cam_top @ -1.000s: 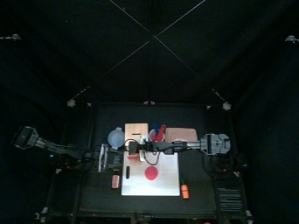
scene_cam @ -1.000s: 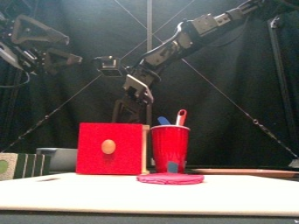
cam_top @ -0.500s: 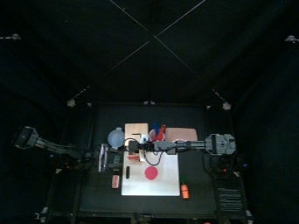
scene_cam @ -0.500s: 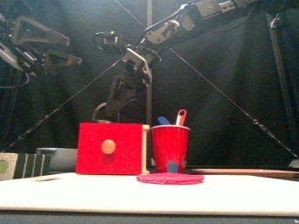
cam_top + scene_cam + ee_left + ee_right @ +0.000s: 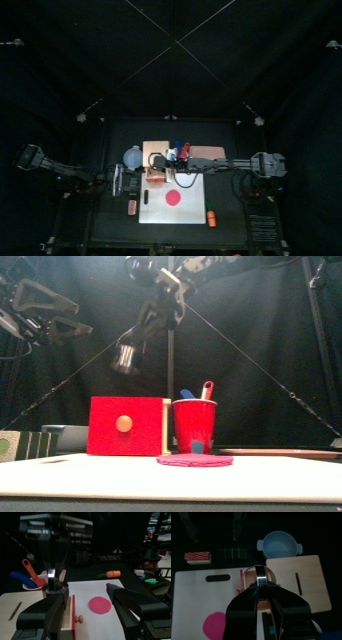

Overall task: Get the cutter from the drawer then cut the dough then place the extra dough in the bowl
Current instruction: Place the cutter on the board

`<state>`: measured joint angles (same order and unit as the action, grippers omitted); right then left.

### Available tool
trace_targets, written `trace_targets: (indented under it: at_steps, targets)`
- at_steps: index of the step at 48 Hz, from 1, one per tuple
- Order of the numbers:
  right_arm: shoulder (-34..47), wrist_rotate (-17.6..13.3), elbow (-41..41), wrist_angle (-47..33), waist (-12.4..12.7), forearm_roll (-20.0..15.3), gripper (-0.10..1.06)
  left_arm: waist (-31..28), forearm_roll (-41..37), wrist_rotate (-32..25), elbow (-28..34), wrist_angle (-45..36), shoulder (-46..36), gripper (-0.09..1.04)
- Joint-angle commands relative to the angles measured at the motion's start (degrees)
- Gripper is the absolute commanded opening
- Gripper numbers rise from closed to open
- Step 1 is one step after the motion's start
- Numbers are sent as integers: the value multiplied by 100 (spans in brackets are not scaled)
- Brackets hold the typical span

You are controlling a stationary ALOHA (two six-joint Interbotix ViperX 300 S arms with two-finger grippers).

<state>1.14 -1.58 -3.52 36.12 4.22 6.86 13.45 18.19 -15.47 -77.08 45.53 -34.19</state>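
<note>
Holding the cutter (image 5: 124, 357) above the box (image 5: 127, 426)
Right gripper (image 5: 262, 587) pinches the cutter's wire handle; left gripper (image 5: 85, 588) hangs spread beside the box. Dough (image 5: 174, 200) lies whole on the board (image 5: 195, 211); cutting and filling the bowl (image 5: 131, 156) remain.

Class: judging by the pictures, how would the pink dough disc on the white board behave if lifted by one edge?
The dough lies thin and flat on the board, so it would probably droop rather than stay stiff. Being so low and wide, it can hardly tip or roll. It looks light; a push would likely slide it.
</note>
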Motion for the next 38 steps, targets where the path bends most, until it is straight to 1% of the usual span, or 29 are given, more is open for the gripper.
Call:
trace_targets:
  at_steps: [1,5,6,9,11,14,15,16,18,22,25,28,29,30,34,38]
  targets:
    - [-747,-9,-149,492,-79,-9,51,-18,18,0,88,26,0,94]
    - [-1037,-18,-606,870,-158,-44,51,-53,79,0,97,18,0,94]
    - [-1125,-26,-826,976,-193,-62,51,-53,97,0,97,26,0,94]
    - [-1257,-62,-1274,1099,-281,-141,51,-88,202,0,114,26,0,94]
    - [-1318,-167,-1564,1116,-343,-167,51,-123,281,0,114,26,0,94]
    - [-1389,-448,-1986,1046,-422,-105,51,-149,404,0,141,26,0,94]
    - [-1397,-580,-2118,1011,-439,-62,51,-158,466,0,158,18,0,94]
    - [-1415,-809,-2320,940,-475,44,51,-167,492,0,158,18,9,94]
    - [-1424,-1116,-2584,809,-536,220,51,-185,563,0,185,26,9,94]
    - [-1424,-1793,-3067,501,-747,844,51,-193,712,0,229,18,18,94]
    - [-1441,-2355,-3357,237,-949,1327,51,-237,826,0,246,18,18,94]
    - [-1468,-2953,-3577,-26,-1125,1705,51,-281,932,-9,281,26,18,94]
    - [-1477,-3252,-3674,-158,-1195,1846,51,-299,967,-9,299,18,18,94]
    - [-1477,-3437,-3744,-237,-1222,1925,51,-308,976,-9,308,18,18,94]
    - [-1477,-3964,-3999,-457,-1327,2162,51,-352,993,-18,360,18,18,94]
    - [-1477,-4254,-4201,-615,-1397,2294,51,-413,993,-26,422,18,18,94]
